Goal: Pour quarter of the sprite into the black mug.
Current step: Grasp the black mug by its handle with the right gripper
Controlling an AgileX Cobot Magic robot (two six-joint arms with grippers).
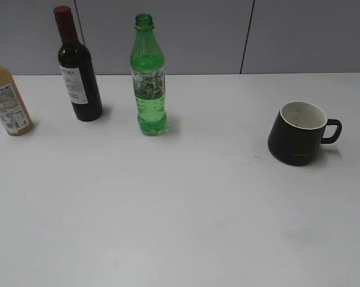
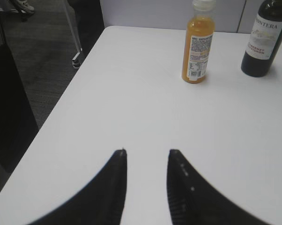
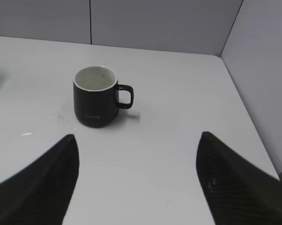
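Note:
The sprite (image 1: 148, 75) is a tall green plastic bottle with no cap, upright at the back middle of the white table. The black mug (image 1: 298, 134) stands upright at the right, handle to the right; it also shows in the right wrist view (image 3: 95, 96). My right gripper (image 3: 138, 138) is open wide and empty, short of the mug. My left gripper (image 2: 147, 152) is open and empty over bare table near the left edge. Neither gripper shows in the exterior view. The sprite is out of both wrist views.
A dark wine bottle (image 1: 77, 67) with a red top and an orange juice bottle (image 1: 6, 94) stand left of the sprite; both show in the left wrist view, juice bottle left, wine bottle (image 2: 264, 40) right. The table's left edge (image 2: 61, 103) drops to the floor. A wall (image 3: 260, 61) borders the right.

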